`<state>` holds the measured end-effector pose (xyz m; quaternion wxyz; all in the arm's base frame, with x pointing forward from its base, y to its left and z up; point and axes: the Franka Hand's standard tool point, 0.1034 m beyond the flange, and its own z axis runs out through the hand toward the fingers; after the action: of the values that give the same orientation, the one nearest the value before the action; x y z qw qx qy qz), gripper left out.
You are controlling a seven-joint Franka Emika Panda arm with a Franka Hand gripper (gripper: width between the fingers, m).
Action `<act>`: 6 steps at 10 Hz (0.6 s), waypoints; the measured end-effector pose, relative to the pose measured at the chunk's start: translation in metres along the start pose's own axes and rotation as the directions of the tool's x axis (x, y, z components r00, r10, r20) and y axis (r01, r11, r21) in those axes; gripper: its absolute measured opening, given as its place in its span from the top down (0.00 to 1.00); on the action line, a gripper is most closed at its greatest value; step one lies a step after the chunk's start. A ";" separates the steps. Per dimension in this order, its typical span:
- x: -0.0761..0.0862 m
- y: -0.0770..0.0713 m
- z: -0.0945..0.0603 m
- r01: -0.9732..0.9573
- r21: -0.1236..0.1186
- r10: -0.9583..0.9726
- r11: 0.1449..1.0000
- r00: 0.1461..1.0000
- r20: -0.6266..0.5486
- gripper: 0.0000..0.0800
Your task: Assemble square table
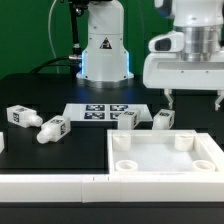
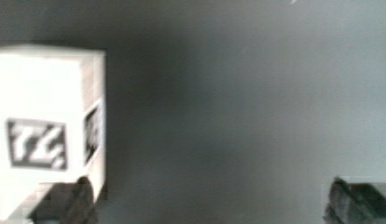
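On black matte bench [image 1: 55, 160], exterior view's right: square slab [image 1: 165, 158], smooth white plastic, raised rim, round corner sockets, lying flat, sockets up. Blocky tagged leg [image 1: 50, 129] well left, on its side, long axis roughly left-right. Hand [image 1: 196, 100] above bench beyond slab's far edge, fingers spread, empty.

White slab [image 1: 165, 158] lies socket-side up; perhaps four tagged legs [image 1: 50, 129] lie scattered behind.

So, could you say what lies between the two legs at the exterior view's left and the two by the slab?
The marker board, as the exterior view shows.
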<state>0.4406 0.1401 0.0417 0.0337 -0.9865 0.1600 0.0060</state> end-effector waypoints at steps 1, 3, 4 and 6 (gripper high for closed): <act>0.001 0.012 0.002 0.017 -0.005 -0.017 1.000 1.000 0.003 0.19; 0.002 0.033 0.004 0.019 -0.012 -0.019 1.000 1.000 0.008 0.19; 0.001 0.039 0.009 0.017 -0.016 -0.017 1.000 1.000 0.002 0.19; -0.002 0.036 0.020 0.015 -0.019 -0.015 1.000 1.000 -0.012 0.19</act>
<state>0.4270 0.1079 0.0193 0.0232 -0.9880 0.1528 0.0012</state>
